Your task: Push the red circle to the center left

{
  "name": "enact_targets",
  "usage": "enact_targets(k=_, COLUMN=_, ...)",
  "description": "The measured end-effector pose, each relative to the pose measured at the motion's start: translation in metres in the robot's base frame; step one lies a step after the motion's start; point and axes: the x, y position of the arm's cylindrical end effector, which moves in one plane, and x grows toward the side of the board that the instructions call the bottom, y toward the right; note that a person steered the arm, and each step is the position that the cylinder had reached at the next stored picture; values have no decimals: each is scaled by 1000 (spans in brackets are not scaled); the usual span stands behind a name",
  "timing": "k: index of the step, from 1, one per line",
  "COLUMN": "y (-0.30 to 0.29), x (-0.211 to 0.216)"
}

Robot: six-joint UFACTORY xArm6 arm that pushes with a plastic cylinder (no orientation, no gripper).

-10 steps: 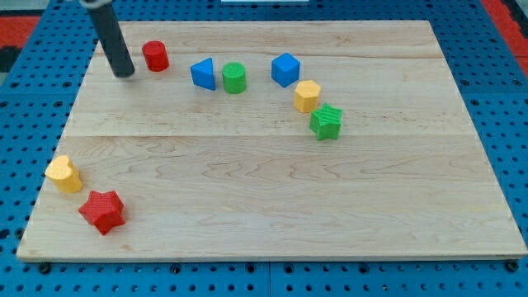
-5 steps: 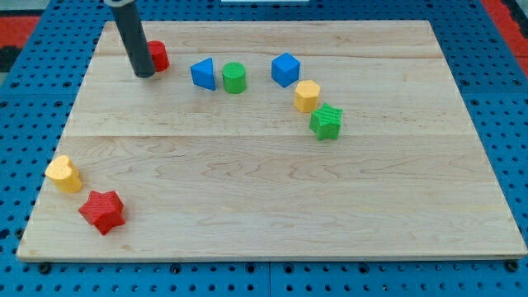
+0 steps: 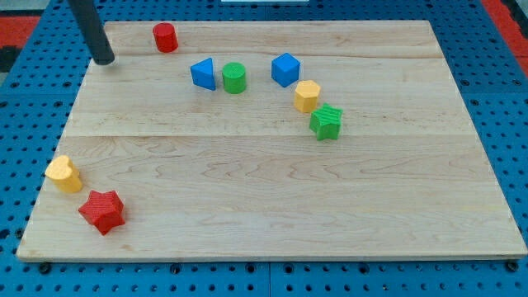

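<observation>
Eight blocks dot the counter (image 3: 264, 206); red circle (image 3: 165, 37) sits near the view's top-left edge, my tip (image 3: 106, 60) apart at its left, no hand fitted, seemingly repositioning.

The rod (image 3: 92, 31) is cut off by the view's top edge, so only its lower length down to my tip (image 3: 105, 60) shows. The blue pegboard (image 3: 495, 99) around the wooden board (image 3: 272, 190) runs off every edge, and red patches (image 3: 16, 29) in the view's top corners are cropped too.
</observation>
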Motion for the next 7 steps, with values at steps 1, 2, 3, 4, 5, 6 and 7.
enact_targets(k=1, y=19, x=-74)
enact_targets(k=2, y=84, x=-82)
enact_targets(k=3, y=148, x=-72)
enact_targets(k=4, y=106, x=-46)
enact_targets(k=5, y=114, x=-59)
enact_targets(k=6, y=125, x=-82)
enact_targets(k=7, y=73, x=-43)
